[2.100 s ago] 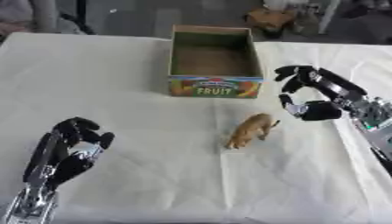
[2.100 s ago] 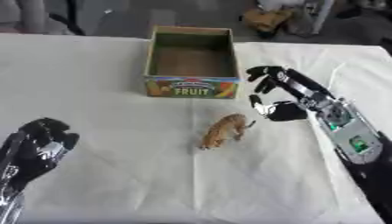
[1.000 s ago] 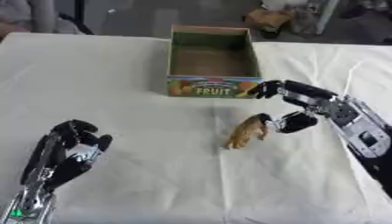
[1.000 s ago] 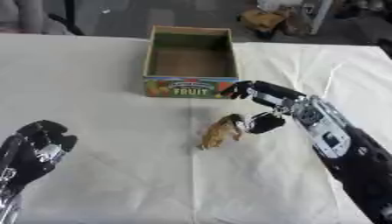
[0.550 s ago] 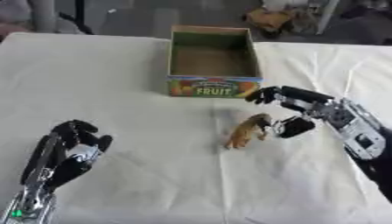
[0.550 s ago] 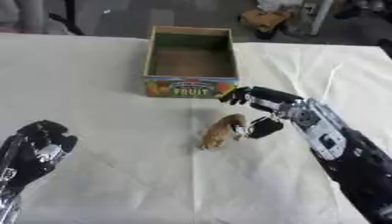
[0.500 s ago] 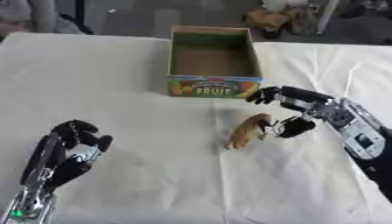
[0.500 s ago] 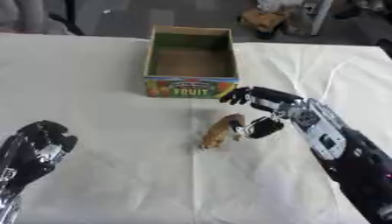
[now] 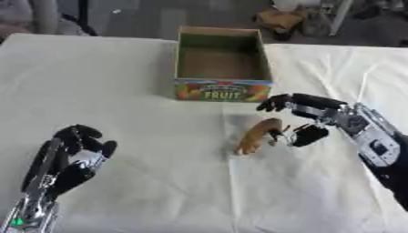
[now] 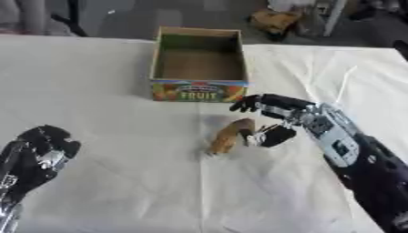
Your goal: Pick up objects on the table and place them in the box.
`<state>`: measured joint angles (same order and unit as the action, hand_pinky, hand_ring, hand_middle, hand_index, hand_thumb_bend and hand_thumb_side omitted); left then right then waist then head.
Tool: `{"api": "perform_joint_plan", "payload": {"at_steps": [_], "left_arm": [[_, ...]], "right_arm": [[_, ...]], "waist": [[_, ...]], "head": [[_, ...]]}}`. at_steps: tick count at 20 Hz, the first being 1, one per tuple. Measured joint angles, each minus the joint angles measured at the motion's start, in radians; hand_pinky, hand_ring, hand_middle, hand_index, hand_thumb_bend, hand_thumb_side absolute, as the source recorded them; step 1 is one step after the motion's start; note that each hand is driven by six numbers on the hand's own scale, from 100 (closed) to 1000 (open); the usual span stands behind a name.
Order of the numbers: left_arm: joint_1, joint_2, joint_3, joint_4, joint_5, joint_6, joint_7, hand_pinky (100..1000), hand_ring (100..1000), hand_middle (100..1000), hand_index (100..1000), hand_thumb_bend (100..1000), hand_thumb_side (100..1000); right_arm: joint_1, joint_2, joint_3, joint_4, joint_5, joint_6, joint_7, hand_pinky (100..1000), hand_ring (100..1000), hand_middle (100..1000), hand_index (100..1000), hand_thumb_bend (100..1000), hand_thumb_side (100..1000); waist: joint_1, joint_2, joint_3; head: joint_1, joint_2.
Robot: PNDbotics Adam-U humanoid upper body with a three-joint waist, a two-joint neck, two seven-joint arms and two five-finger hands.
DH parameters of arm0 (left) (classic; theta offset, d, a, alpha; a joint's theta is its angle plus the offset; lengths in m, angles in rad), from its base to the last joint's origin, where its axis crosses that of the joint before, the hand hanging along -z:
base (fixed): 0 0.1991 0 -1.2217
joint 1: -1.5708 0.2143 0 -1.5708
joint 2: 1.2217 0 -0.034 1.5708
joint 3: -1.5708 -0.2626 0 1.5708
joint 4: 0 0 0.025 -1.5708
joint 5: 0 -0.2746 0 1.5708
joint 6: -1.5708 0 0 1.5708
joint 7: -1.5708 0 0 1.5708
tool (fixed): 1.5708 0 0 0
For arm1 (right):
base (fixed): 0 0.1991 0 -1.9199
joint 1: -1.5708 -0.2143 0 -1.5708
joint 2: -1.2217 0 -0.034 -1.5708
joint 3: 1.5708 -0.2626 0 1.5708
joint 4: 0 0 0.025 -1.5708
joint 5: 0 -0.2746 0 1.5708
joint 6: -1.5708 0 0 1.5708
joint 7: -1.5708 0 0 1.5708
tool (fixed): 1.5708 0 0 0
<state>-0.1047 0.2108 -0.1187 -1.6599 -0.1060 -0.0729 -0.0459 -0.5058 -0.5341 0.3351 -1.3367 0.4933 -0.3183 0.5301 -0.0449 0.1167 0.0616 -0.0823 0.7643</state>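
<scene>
Reaching in from the right, the right hand (image 9: pixel 307 120) stood spread wide around the near end of the toy animal (image 9: pixel 259 135), its fingers (image 9: pixel 275 102) arched over the toy and its thumb (image 9: pixel 307 135) set just beside the toy's flank; whether any part touched the toy could not be told. The toy, a small tan-brown figure of smooth, rounded form, apparently moulded plastic, lay on the bench (image 9: pixel 143 173) just in front of the box (image 9: pixel 221 68), tilted with one end toward the box. The box was an open-topped cardboard carton, rectangular, with a plain brown floor, greenish inner walls and a printed front panel reading "FRUIT"; nothing showed inside it. A white cloth with faint creases covered the bench. The left hand (image 9: pixel 72 154) rested idle near the lower left corner, fingers curled and holding nothing.

Judged risks: the toy was small and narrow against the broad hand, so a closing thumb might push it sideways across the cloth rather than pinch it. A smooth, curved body could also roll or squirt out from between the fingers. Should the fingertips press down first, the loose cloth might bunch and drag the toy with it. The box stood near, so a wide lift could clip its front wall.
</scene>
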Motion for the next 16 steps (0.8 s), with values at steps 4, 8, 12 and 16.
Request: {"api": "perform_joint_plan", "payload": {"at_steps": [4, 8, 12, 16], "left_arm": [[0.000, 0.000, 0.000, 0.000, 0.000, 0.000, 0.000, 572, 533, 560, 582, 578, 395], [0.000, 0.000, 0.000, 0.000, 0.000, -0.001, -0.001, 572, 533, 560, 582, 578, 395], [0.000, 0.000, 0.000, 0.000, 0.000, -0.001, -0.002, 572, 533, 560, 582, 578, 395], [0.000, 0.000, 0.000, 0.000, 0.000, -0.001, -0.002, 572, 532, 560, 582, 578, 396]], "right_arm": [[-0.001, 0.011, 0.009, 0.012, 0.032, -0.011, 0.008, 852, 869, 878, 941, 100, 273], [-0.004, 0.021, 0.012, 0.025, 0.055, -0.022, 0.004, 831, 836, 861, 934, 100, 231], [-0.005, 0.034, 0.011, 0.045, 0.088, -0.027, -0.010, 807, 810, 829, 914, 100, 100], [-0.005, 0.046, 0.011, 0.066, 0.132, -0.028, -0.039, 781, 779, 768, 878, 100, 100]], "waist": [[0.000, 0.000, 0.001], [0.000, 0.000, 0.003], [0.001, 0.000, 0.006], [0.002, 0.000, 0.006]], "head": [[0.000, 0.000], [0.000, 0.000], [-0.003, 0.000], [-0.004, 0.000]]}}
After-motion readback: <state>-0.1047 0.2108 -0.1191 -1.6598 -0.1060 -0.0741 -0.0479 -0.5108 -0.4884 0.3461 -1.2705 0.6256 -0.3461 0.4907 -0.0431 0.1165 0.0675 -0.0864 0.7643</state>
